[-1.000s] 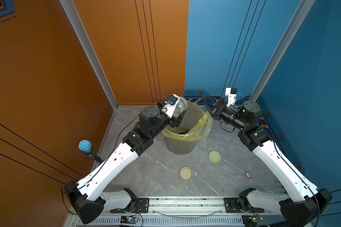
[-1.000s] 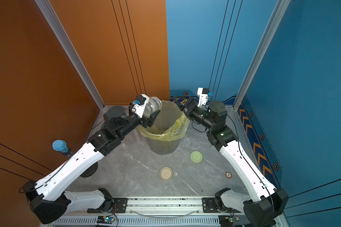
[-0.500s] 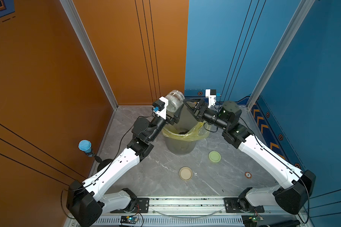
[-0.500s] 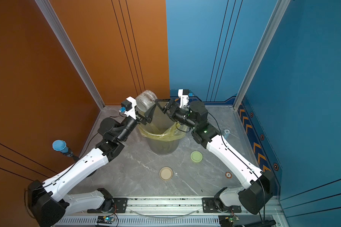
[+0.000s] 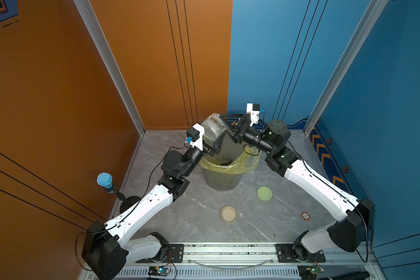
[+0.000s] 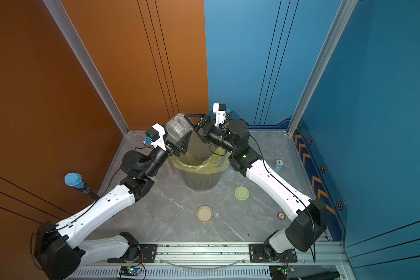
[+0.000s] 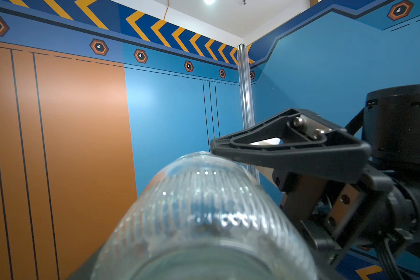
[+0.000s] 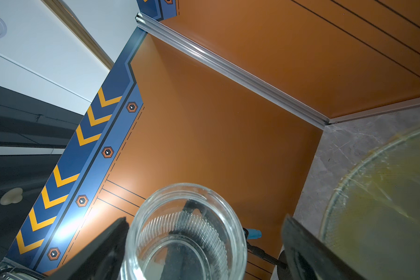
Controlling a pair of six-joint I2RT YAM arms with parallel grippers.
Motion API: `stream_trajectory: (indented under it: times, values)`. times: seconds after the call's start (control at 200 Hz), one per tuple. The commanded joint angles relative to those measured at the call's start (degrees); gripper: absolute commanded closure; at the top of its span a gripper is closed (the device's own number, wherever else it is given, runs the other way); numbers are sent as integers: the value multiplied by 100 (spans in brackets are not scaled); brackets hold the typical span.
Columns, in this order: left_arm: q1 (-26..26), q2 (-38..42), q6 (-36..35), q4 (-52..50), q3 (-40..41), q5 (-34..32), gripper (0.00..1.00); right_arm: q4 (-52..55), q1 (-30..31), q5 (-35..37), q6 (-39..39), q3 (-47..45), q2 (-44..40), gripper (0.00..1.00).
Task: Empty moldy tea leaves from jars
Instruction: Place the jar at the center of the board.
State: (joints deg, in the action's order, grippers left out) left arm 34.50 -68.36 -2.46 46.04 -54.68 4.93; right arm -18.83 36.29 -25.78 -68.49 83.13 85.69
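Currently: tilted hold for handover.
My left claw clenches clear ribbed glass jar mouth tilted up above grey yellow-bagged bin, where dark tea leaves lie; my right claw, released, nears its mouth.

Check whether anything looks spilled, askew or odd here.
Nothing looks spilled: the tea leaves lie inside the bin. The jar is tilted over it in the left gripper. The beige lid and green lid lie loose on the table.
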Motion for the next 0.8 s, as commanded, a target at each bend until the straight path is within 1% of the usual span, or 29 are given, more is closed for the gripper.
stream_trajectory:
  times: [0.0, 0.2, 0.295, 0.496, 0.626, 0.716, 0.796]
  values:
    - [-44, -6, 132, 520, -142, 278, 62, -226, 111, -163, -81, 280, 109, 0]
    - [-149, -169, 256, 522, -287, 598, 62, -150, 160, -212, -67, 421, 185, 0]
    - [-220, -222, 320, 440, -307, 679, 62, -93, 184, -249, -49, 476, 209, 3]
    - [-313, -299, 347, 419, -243, 691, 62, 63, 264, -326, 17, 572, 290, 5]
    - [-376, -225, 409, 349, -241, 700, 62, 301, 146, -275, 209, 508, 188, 3]
    - [-390, -200, 412, 344, -261, 739, 62, 136, 56, -329, 22, 470, 175, 4]
    - [-383, -252, 393, 333, -318, 767, 62, 94, 115, -426, -41, 608, 277, 4]
